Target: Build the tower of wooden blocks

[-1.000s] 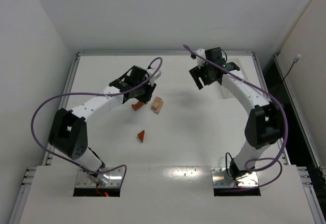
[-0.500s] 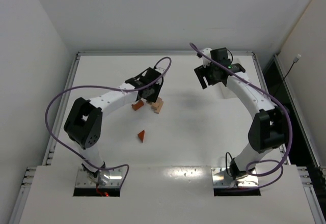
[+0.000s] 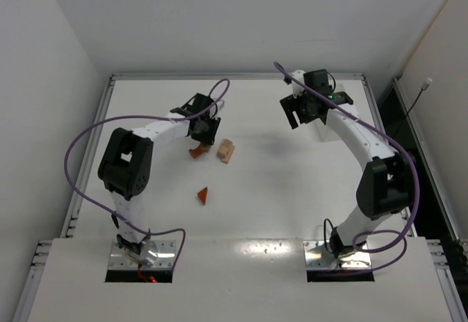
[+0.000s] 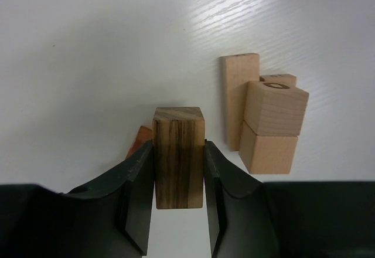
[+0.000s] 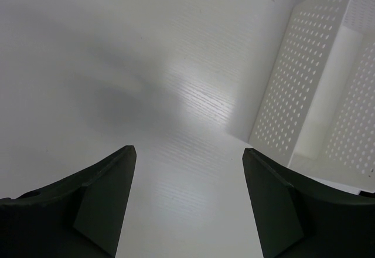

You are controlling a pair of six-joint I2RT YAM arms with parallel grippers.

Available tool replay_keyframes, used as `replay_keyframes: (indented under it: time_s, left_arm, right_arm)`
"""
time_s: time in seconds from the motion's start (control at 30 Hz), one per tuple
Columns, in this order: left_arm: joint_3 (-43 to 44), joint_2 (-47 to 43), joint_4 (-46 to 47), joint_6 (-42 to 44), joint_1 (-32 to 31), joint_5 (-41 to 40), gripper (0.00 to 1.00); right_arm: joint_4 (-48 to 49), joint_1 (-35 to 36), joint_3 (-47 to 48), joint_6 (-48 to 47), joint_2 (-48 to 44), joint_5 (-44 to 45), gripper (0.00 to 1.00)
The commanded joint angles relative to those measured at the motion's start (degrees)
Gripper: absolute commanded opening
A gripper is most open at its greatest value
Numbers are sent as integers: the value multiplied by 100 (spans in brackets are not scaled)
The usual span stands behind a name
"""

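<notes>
Gripping a brown, dark-streaked wooden block (image 4: 179, 135) by two opposite sides, the left jaws are closed snugly on it, and the block reaches out past the tips of the black fingers (image 4: 136, 179). Whether its far end touches the white table (image 3: 292, 190) cannot be told. Just right of this block in the left wrist view stands the wood block tower (image 4: 270, 129). So far it is two pale tan cubes, one on the other. The upper cube has a round hole in its top face and is turned slightly off the lower one. A pale tan flat bar (image 4: 239, 94) lies close along the left side of the cubes, and a smaller pale piece (image 4: 279, 80) shows behind them; whether either touches the cubes is unclear. A reddish-brown block (image 4: 139, 141) peeks out beside the left finger, partly hidden by it. From the top camera, the tower sits a little left of the table's middle, just right of the left jaws. A reddish-brown triangular wedge (image 3: 204, 195) lies well apart from it, nearer the arm bases. The right jaws hang over the far right part of the table, spread wide with only bare surface between them. A white perforated plastic bin (image 5: 316, 94) stands just to their right in the right wrist view.
</notes>
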Motion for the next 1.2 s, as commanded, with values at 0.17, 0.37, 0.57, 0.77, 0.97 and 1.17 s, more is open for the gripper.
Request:
replay_keyframes:
  time_s: [0.17,0.37,0.57,0.77,0.97,1.17]
  left_arm:
    - [353,647,-277,392,844,2556,0]
    - [424,884,-383,444,1056,2733,0]
    - [363,884,-393,497,1170,2707,0]
    - [940,691,-383,550,1302,2716,0]
    - [1601,691,-515,664,1302,2610,0]
    - [1777,999,-594,717,1302,2426,0]
  right_arm:
    - [52,-31,-21,59,-199,-228,71]
    - [-1,-31,-21,59,-199,-281,71]
    - [-1,-31,-21,59,-147,-281,71]
    - [-1,-31,-21,7,-94,-333,71]
    - [-1,-31,-21,6,-94,-334,71]
    - [-1,-31,-74,6,-94,-334,71]
